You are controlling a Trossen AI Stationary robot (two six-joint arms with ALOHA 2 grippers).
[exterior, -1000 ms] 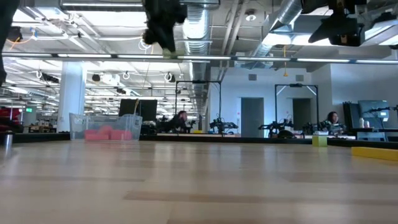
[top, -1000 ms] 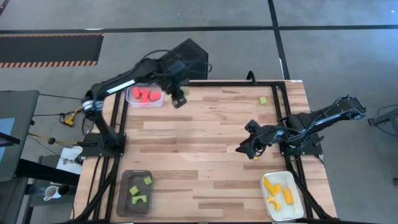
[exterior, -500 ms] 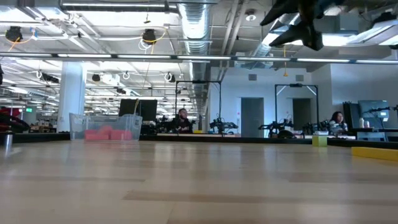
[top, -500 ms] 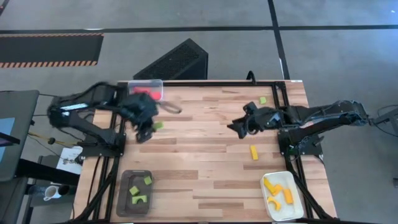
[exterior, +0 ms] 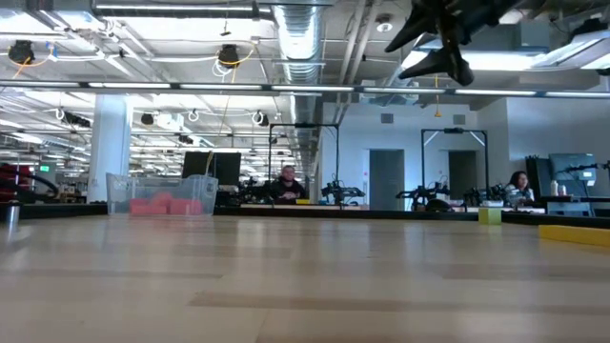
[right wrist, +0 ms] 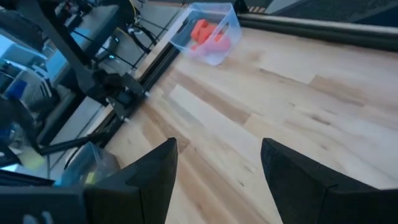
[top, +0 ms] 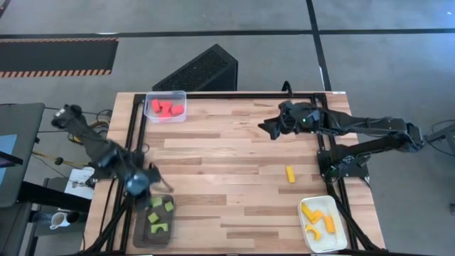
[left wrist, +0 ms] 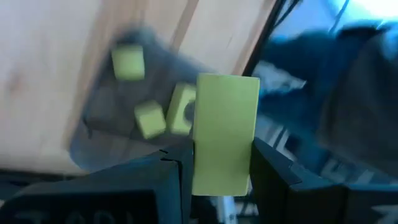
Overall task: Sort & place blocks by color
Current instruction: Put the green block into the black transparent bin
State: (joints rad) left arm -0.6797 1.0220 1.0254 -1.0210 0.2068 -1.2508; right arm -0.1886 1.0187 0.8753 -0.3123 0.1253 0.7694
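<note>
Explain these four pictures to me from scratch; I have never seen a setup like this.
Two dark robot arms work at a wooden table, sorting toy blocks by colour. One picture looks straight down, one looks level across the tabletop, and two come from cameras on the arms' wrists. The left gripper holds a light green block above the dark grey tray of green pieces. The right gripper is open, empty and raised over the far side. Red blocks sit in the clear tray, orange ones in the white tray. One orange block lies loose on the table.
</note>
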